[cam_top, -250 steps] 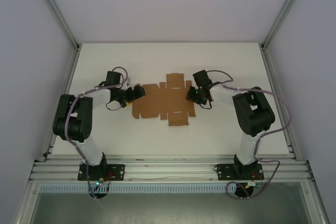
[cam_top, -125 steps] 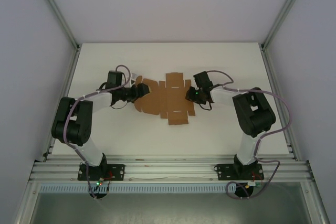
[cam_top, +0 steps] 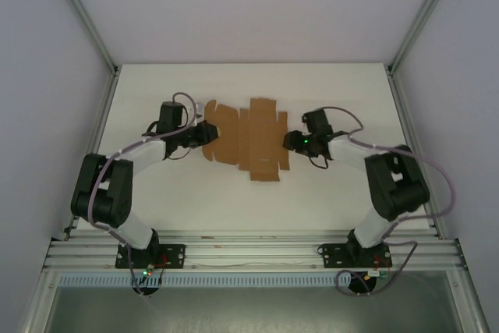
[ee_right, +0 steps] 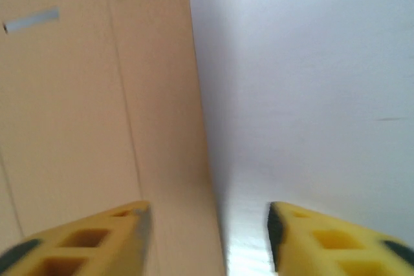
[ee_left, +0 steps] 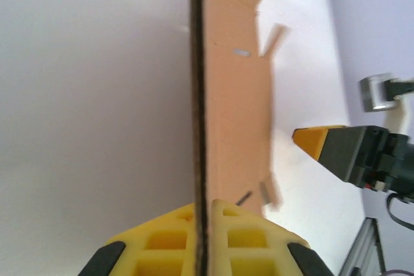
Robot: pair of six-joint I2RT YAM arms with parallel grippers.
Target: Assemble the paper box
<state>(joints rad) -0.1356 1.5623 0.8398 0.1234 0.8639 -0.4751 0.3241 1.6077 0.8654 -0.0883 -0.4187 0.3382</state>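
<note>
On the white table (cam_top: 335, 99), midway between the two arms: paper box (cam_top: 249, 142) as a flat die-cut sheet of brown cardboard, long axis running left to right, flaps and tabs spread along its near and far edges. Left gripper (cam_top: 204, 132): pinched together on the sheet's left end, seen from the left wrist as yellow fingertips (ee_left: 239, 231) closed on the cardboard's thin edge, with the sheet stretching straight away from them. Right gripper (cam_top: 291, 142): jaws apart, just beside the sheet's right end, unladen. From the right wrist, one fingertip over the cardboard, the other over bare table, the sheet's right edge running between them; contact with the cardboard not to be told. Relation governing the coming move, by judgement: sheet directly ahead of the right gripper and to its left, lengthwise in line with both claws, the right arm nearer the free end and so better placed to fold it against the left's hold. No walls raised as yet: no cavity, hence nothing contained.
</note>
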